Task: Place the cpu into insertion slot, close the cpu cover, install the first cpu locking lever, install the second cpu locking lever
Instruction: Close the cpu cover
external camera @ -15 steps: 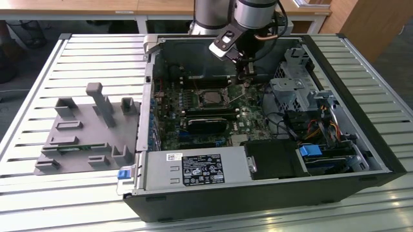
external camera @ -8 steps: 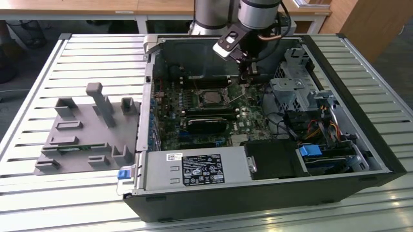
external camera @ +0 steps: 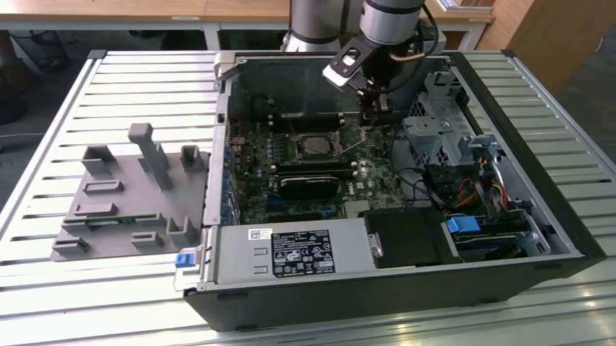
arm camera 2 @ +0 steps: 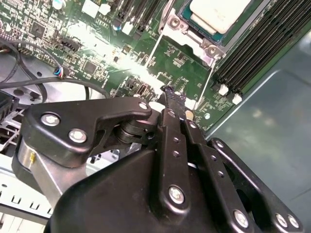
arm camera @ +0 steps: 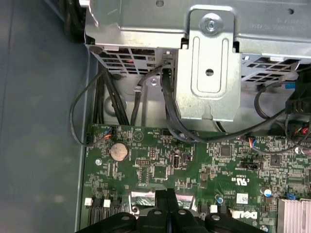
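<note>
Jaws pressed shut w/ nothing between them. Gripper (arm camera 2: 168, 93) hangs inside the pc case (external camera: 539, 216), low over the green board (external camera: 377, 173), near the insertion slot (external camera: 297, 147) but not touching it. Cpu (arm camera 2: 219, 11) sits in that slot, pale face up.

- This was a robotics lab or test workshop rather than a home or an office.
- A robot arm (external camera: 385, 21) with a black gripper (external camera: 376, 114) reached over a slatted aluminium workbench (external camera: 58, 94).
- An opened desktop computer case (external camera: 385, 303) lay on that bench with its green motherboard (external camera: 255, 191) exposed.
- The first wrist view showed loose cables (arm camera: 80, 111) and a metal drive cage (arm camera: 209, 63) inside it.
- A grey parts fixture (external camera: 125, 194) with upright posts and pockets sat beside the case.
- Wooden desks (external camera: 125, 9) stood behind the bench.
</note>
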`<state>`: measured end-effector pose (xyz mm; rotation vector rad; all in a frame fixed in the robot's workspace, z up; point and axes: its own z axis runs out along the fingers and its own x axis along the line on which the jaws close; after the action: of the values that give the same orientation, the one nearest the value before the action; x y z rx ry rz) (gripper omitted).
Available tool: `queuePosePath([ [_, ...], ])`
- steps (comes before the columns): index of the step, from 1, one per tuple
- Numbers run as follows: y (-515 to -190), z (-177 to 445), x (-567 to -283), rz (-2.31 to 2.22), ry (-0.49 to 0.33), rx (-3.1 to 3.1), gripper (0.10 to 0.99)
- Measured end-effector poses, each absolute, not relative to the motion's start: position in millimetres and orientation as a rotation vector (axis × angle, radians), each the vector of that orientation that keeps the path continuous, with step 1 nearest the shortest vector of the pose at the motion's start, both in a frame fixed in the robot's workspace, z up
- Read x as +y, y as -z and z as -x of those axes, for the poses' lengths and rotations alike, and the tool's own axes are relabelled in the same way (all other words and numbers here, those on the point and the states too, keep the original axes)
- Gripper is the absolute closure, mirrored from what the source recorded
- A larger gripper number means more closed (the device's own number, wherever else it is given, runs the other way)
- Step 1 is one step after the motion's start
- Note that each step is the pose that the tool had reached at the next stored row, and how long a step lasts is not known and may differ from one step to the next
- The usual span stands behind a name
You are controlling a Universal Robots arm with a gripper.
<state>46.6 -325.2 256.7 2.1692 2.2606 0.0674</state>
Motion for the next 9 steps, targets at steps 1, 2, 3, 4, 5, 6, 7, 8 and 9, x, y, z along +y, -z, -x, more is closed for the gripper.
queuePosePath([
  [1, -256.4, -47.9, -324.9, -2.169, -0.067, 2.261, 0.98],
  [2, -256.2, -49.1, -324.5, -2.169, -0.066, 2.261, 0.98],
  [3, -256.1, -50.4, -324.1, -2.169, -0.066, 2.26, 0.98],
  [4, -255.8, -51.5, -323.6, -2.169, -0.065, 2.261, 0.98],
  [5, -255.5, -52.6, -323.2, -2.169, -0.065, 2.261, 0.98],
  [6, -255.3, -53.5, -322.8, -2.169, -0.064, 2.261, 0.98],
  [7, -255.1, -54.5, -322.1, -2.17, -0.064, 2.26, 0.98],
  [8, -254.8, -55.7, -321.3, -2.17, -0.063, 2.26, 0.98],
  [9, -254.7, -56.6, -320.8, -2.172, -0.062, 2.258, 0.98],
])
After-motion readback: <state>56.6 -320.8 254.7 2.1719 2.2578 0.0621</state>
